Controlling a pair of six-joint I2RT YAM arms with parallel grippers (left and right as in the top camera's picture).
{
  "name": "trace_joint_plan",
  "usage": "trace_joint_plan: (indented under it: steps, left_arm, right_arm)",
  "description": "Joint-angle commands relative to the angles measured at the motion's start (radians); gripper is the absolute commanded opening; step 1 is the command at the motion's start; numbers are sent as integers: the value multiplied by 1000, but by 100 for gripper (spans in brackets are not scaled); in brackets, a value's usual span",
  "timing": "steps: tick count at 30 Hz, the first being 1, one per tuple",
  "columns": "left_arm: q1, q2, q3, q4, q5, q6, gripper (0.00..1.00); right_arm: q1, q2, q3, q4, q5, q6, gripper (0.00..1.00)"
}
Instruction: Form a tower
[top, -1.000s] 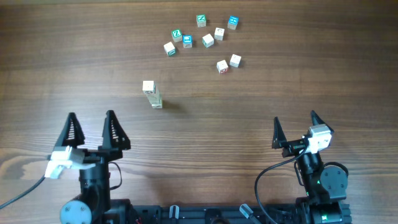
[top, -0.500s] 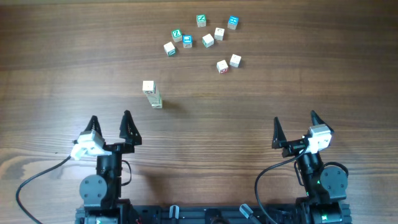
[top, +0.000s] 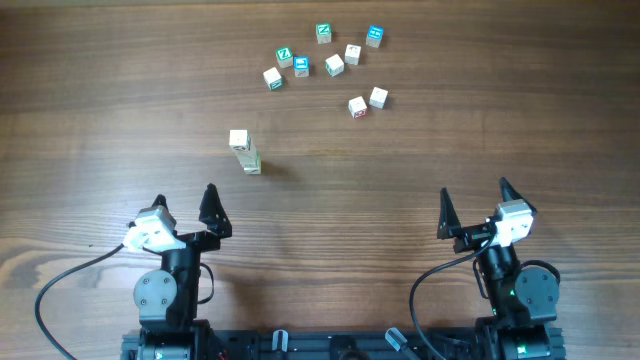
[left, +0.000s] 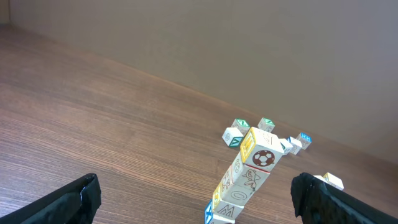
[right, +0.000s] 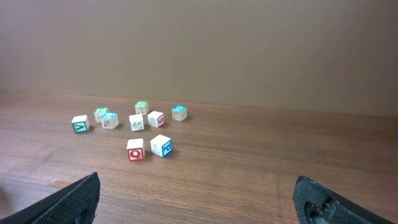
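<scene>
Standing on the wooden surface (top: 110, 110) is the tower (top: 244, 152), a little way in front of the left tool (top: 185, 196), with loose cubes (top: 334, 65) farther back. Both the left tool and the right tool (top: 474, 188) are spread wide and hold nothing

Overhead looks straight down; wrist views face forward low, sharing the loose cubes (right: 136, 122).
</scene>
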Motion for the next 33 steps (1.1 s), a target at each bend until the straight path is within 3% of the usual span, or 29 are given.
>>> trace_joint_plan:
  steps: [1,25,33]
  left_arm:
    - [-2,-9,-3,0,-9,-1,100]
    - [-2,-6,-3,-1,-17,11,100]
    - [-2,94,-3,0,-17,278,100]
  right_arm:
    - [-3,-5,-1,6,-16,-14,100]
    - [-3,-5,-1,6,-16,-14,100]
    - [-3,-5,-1,5,-16,-14,100]
